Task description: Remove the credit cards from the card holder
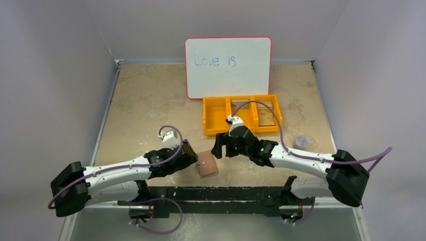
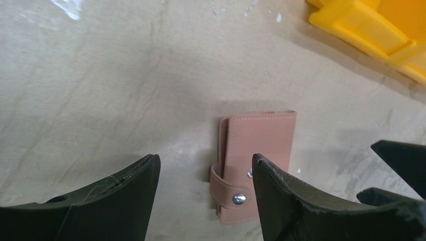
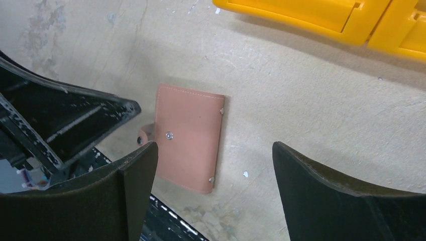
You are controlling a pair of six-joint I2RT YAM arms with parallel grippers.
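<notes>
Top external view: we find the card holder (image 1: 207, 163) lying flat and folded on the table (image 1: 150, 100), in front of the orange tray's (image 1: 216, 131) left end, toward the arm bases. It is pinkish-brown with pale stitching round its edge, a narrow strap and silver snap studs. Well left of the tray's near corner, the left gripper (image 1: 187, 150) has its jaws spread and grips nothing; seen from the left wrist, the holder's edge lies behind one finger (image 2: 286, 201), and we cannot tell whether they touch. Just before the tray's left compartment, the right gripper (image 1: 218, 145) hangs spread and empty. Both arms reach low and inward, forearms nearly level, wrists converging short of the tray.
</notes>
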